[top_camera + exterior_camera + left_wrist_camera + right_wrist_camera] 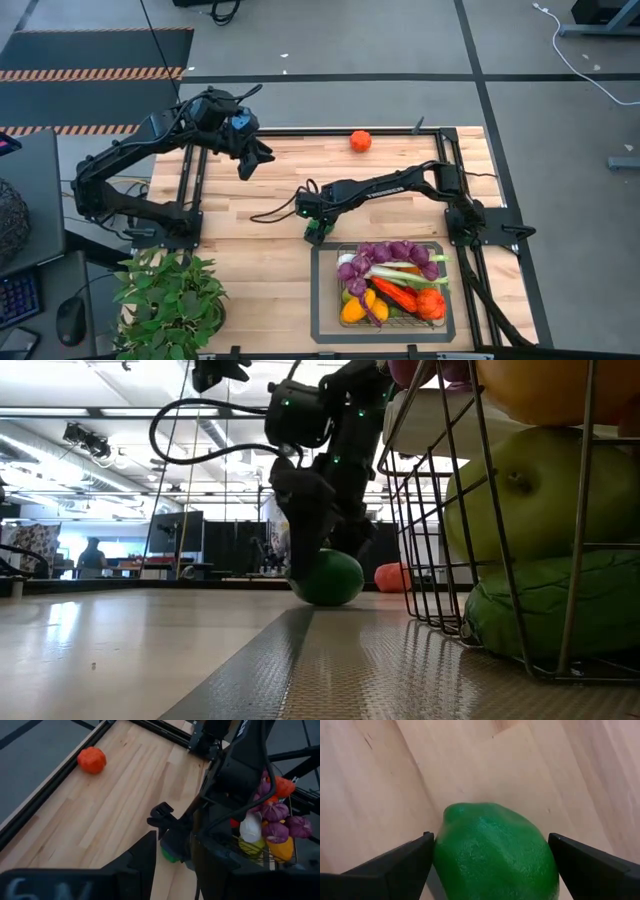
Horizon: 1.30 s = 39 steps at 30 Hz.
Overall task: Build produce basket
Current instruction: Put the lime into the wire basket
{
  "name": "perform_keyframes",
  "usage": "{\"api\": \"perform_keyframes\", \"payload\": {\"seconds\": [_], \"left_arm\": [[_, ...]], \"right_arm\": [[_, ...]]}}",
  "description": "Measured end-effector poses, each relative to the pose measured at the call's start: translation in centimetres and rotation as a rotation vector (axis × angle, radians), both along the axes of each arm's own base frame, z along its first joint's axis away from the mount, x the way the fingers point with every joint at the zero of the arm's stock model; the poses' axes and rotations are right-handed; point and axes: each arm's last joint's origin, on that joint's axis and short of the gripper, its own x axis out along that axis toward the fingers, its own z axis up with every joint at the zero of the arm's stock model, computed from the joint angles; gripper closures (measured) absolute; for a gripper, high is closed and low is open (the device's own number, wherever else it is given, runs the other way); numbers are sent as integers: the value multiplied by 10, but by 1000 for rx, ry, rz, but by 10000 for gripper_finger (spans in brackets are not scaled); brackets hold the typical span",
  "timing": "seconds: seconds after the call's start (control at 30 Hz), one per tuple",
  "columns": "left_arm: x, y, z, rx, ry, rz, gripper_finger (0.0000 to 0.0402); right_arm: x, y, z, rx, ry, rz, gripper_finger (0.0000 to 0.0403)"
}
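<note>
Right gripper [490, 865], fingers spread wide, straddles a green lime [495, 852] on the worktop [250, 210] just beside the filled basket [385, 330]. Left gripper [252, 160], fingers narrow, hovers empty well apart.

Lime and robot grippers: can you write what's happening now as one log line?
right gripper: open, straddling lime on table, beside basket | left gripper: raised, waiting | orange tomato: loose on table
</note>
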Motion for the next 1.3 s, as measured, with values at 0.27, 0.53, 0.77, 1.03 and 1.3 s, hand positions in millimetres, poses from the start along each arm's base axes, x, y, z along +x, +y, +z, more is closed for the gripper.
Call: {"api": "perform_keyframes", "payload": {"seconds": [0.27,0.53,0.77,1.03,1.3], "left_arm": [[0,0,0,-2,1,1,276],[0,0,0,-24,-1,18,276],[3,3,0,-41,-13,131,276],[12,2,4,-76,-77,251,276],[35,-9,-1,-49,-101,310,276]], "right_arm": [[-4,-1,4,32,26,-49,51],[-21,-7,17,111,134,-49,68],[-46,-19,80,118,23,-103,68],[-104,0,162,173,-82,-216,67],[-163,48,217,323,-183,-324,67]]}}
